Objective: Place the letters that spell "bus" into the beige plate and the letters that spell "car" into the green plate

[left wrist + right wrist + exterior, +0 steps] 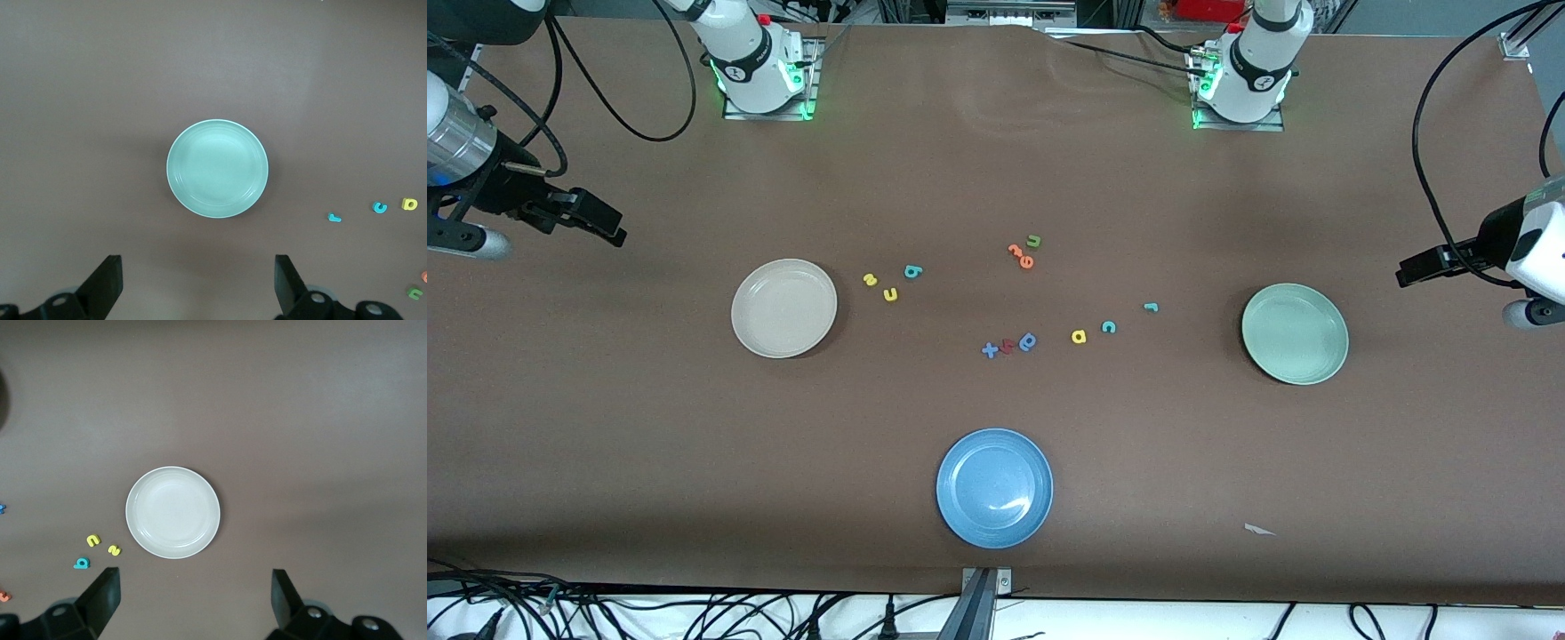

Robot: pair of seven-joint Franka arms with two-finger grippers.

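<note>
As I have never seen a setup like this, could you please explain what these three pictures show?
Two robot arms stand at a brown table. One picture looks down from across the table; the others come from cameras on each arm's wrist. The left end effector hangs open over the green plate; the right end effector hangs open over the beige plate. A blue plate and small foam letters, like the teal "b" and teal "c", lie on the table. Nothing is held.
</note>
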